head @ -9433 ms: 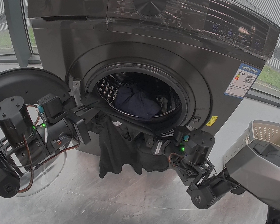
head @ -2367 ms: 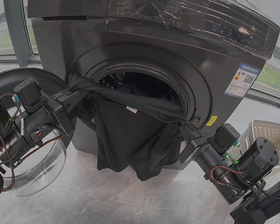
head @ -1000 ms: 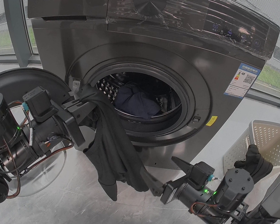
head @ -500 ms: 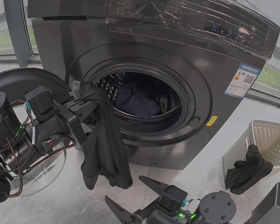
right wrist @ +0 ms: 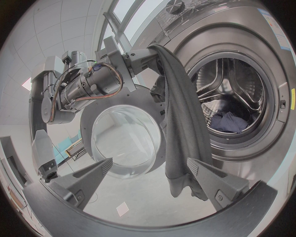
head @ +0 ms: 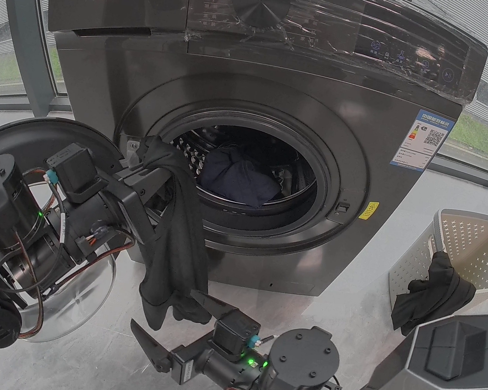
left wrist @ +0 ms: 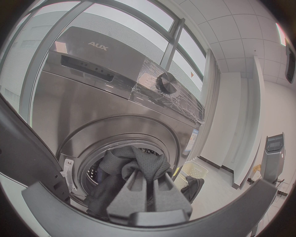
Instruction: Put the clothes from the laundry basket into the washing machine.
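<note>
A dark grey garment [head: 176, 243] hangs from my left gripper [head: 144, 170], which is shut on its top edge just left of the washing machine's round opening [head: 233, 221]. The pinched cloth [left wrist: 135, 159] bunches over the gripper's shut fingers [left wrist: 135, 191]. My right gripper [head: 166, 313] is open low over the floor, just below the garment's hanging hem, with the hem [right wrist: 182, 182] beside one finger. A dark blue garment [head: 238, 176] lies inside the drum. A black garment [head: 434, 294] is draped over the rim of the white laundry basket [head: 478, 243] at the right.
The machine's round glass door [head: 61, 297] stands swung open at the left, behind my left arm. Grey floor [head: 326, 294] spreads between the machine and the basket. Windows run behind the machine.
My right gripper moved left, still open, to just below the grey garment's hem. The garment still hangs from the left gripper alone.
</note>
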Tool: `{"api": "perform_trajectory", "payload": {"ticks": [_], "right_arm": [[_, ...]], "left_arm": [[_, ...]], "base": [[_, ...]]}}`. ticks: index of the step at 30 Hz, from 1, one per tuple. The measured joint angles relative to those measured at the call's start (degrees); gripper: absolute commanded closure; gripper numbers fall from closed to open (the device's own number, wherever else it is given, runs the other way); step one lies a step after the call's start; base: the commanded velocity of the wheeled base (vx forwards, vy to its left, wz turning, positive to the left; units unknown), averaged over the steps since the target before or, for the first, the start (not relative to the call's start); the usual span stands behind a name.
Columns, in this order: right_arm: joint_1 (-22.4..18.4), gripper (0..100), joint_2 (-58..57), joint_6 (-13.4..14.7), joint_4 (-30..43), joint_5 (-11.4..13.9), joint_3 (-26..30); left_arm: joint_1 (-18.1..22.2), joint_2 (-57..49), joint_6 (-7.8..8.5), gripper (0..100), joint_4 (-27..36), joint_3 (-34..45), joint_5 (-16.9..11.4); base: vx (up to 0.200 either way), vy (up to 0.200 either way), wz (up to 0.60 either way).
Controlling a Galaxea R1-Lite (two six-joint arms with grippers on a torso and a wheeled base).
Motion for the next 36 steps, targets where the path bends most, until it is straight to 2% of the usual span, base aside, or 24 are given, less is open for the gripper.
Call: {"api": "perform_trajectory", "payload": {"ticks": [6,11,20,21,25,29,36], "right_arm": [[-0.05,0,2.86,0.02,1.97,-1.15,-6.78],[-0.9,0,5.95,0.11,5.52,-3.88,-12.5],[-8.11,0,13.43,0.13,8.22,-6.84,-23.02],[-8.96,100,14.17,0.13,8.48,-7.22,-24.17],[-10.47,100,15.74,0.27,8.55,-7.78,-26.38],[-10.5,100,16.1,0.49,8.33,-7.78,-26.3],[-9.29,100,13.04,0.57,7.36,-7.56,-19.79]], "left_arm": [[0.01,0.83,0.02,100,0.28,-1.12,0.41],[-0.11,1.58,0.02,100,0.22,-1.56,0.57],[-0.33,2.0,0.0,100,0.17,-1.76,0.59],[-0.35,2.0,0.0,100,0.17,-1.76,0.57],[-0.41,2.07,0.0,100,0.09,-1.76,0.57],[-0.44,2.1,0.02,100,0.0,-1.76,0.57],[-0.07,2.07,0.06,100,0.01,-1.76,0.52]], "base": [[0.0,0.0,0.0],[0.0,0.0,0.0],[0.0,0.0,0.0],[0.0,0.0,0.0],[0.0,0.0,0.0],[0.0,0.0,0.0],[0.0,0.0,0.0]]}}
